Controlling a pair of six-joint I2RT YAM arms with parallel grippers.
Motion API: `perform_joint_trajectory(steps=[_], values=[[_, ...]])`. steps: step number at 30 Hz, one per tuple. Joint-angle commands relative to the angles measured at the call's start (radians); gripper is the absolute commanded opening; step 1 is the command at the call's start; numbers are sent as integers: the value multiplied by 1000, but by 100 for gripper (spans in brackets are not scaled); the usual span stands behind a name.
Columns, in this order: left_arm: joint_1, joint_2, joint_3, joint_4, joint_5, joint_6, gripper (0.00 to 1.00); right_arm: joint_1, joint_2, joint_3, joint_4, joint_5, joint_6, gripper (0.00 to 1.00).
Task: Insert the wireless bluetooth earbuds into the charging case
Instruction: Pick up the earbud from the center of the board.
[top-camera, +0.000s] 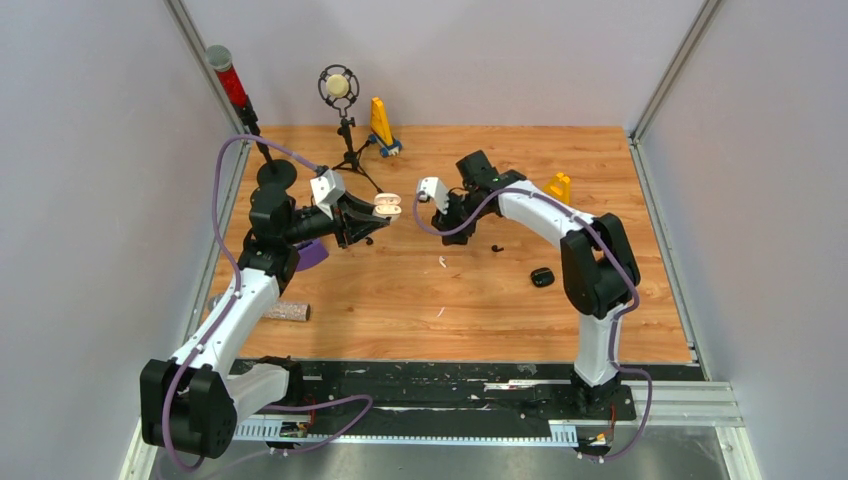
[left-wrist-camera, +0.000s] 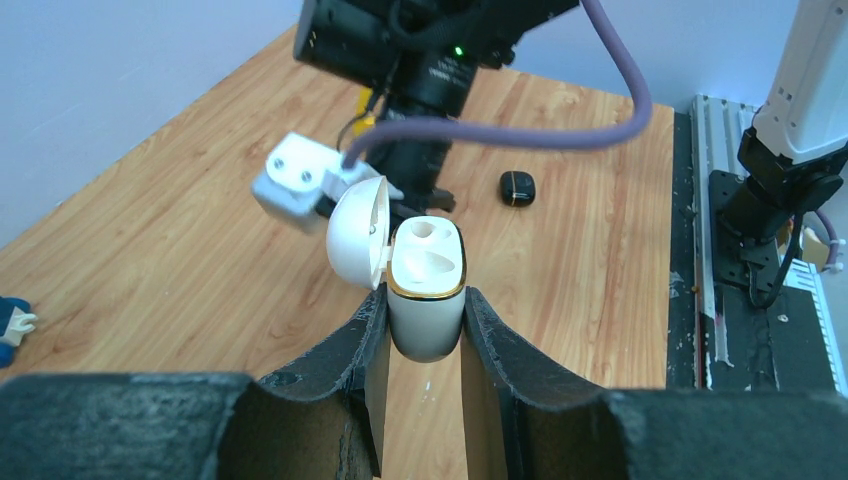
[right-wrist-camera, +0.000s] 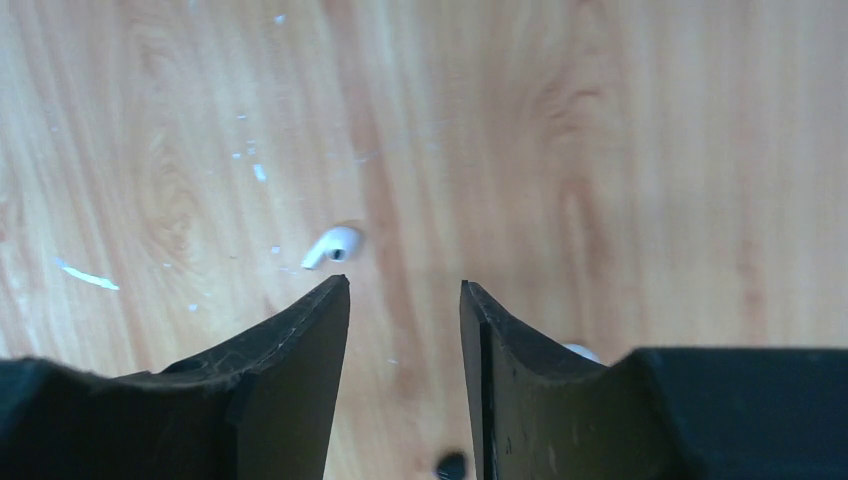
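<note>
Two arms work the earbud job over a wooden counter. The left tool is clamped on the lower body of a white case and holds it raised off the counter, mouth tipped toward the other arm. Its lid is swung back to one side. Both sockets look bare, so the case appears to be presented as a steady target for loading.

The right tool points down at the counter with its jaws a narrow gap apart and nothing between them. A white earbud lies flat on the wood just beyond its left fingertip, slightly off the gap's line. The tool seems poised for a pickup and would probably need a small sideways correction first.

A small dark piece, probably a black earbud, sits near the right arm. A shut black case rests well apart on that same side. No earbud is seated yet, and the task looks to be at an early stage. The bud's small, rounded shape could let it skid from a pinch.
</note>
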Motion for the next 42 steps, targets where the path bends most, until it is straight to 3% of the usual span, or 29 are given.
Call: perform_joint_trajectory(steps=[1,14,20,27,37,42], values=[[-9,-5,8,18,18,21,23,-21,-15,77,-33,-73,-74,45],[-11,8,12,-6,14,45,23,-19,162,306,-368,-161,-403,42],[-12,8,15,-16,13,55,23,-15,286,455,-419,-148,-202,36],[-12,8,14,-20,16,60,23,8,337,519,-455,-92,57,36],[-17,3,16,-22,15,60,23,61,325,500,-466,56,214,36],[-17,-3,16,-26,15,60,23,73,348,495,-446,122,282,30]])
